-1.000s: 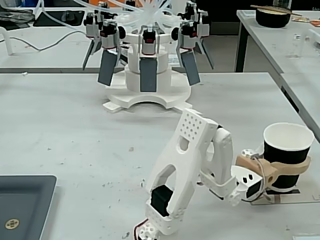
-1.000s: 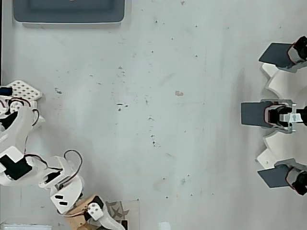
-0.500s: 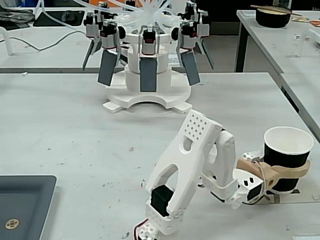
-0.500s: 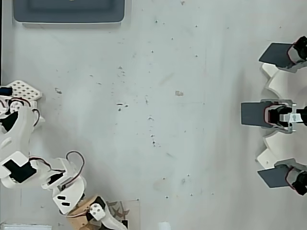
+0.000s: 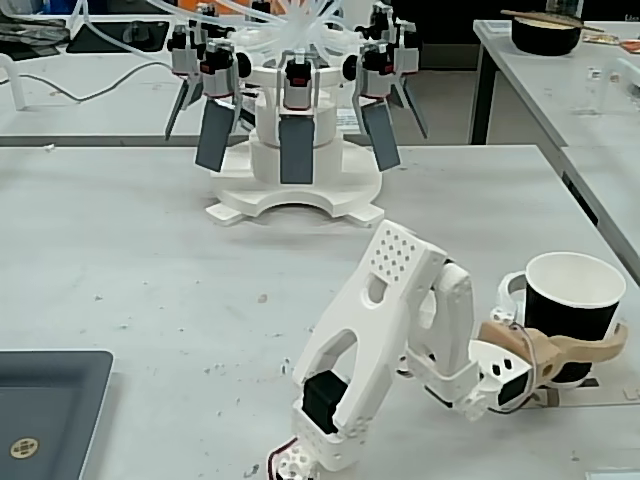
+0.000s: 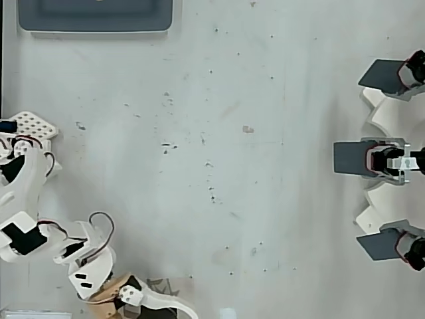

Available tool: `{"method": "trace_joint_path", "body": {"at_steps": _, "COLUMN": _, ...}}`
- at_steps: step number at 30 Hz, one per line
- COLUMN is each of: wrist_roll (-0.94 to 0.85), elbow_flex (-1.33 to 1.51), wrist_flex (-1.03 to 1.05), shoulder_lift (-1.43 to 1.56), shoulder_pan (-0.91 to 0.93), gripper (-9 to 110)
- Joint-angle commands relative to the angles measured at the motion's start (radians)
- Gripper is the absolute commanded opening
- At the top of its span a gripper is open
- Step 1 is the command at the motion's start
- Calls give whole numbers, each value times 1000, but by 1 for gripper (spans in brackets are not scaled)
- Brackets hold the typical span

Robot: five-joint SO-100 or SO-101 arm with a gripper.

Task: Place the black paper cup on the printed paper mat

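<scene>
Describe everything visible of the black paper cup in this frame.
In the fixed view the black paper cup stands upright near the table's right edge, matte black outside, white inside with a white rolled rim, apparently empty. The gripper wraps its lower half: a tan finger crosses the front, a white one curves behind. Its base is hidden. The overhead view shows only a bit of the cup's black side at the bottom edge.

Scuffed white counter (image 5: 150, 250), speckled with small marks.
Bearing a dark grey tray (image 5: 45, 405), a white multi-armed stand (image 5: 295, 195), and a black paper cup (image 5: 570, 310).
</scene>
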Motion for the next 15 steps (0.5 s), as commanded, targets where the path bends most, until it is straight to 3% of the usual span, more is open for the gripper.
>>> {"method": "trace_joint_path", "body": {"at_steps": 1, "wrist_roll": -11, "elbow_flex": 12, "wrist_flex": 25, "shoulder_lift": 106, "shoulder_pan": 41, "gripper": 43}}
{"method": "trace_joint_path", "body": {"at_steps": 6, "wrist_roll": -17, "elbow_flex": 109, "wrist_flex": 40, "shoulder_lift": 187, "shoulder_pan": 84, "gripper": 50}}
{"method": "trace_joint_path", "body": {"at_steps": 15, "wrist_roll": -15, "elbow_flex": 410, "wrist_flex": 0, "shoulder_lift": 451, "shoulder_pan": 91, "gripper": 52}}
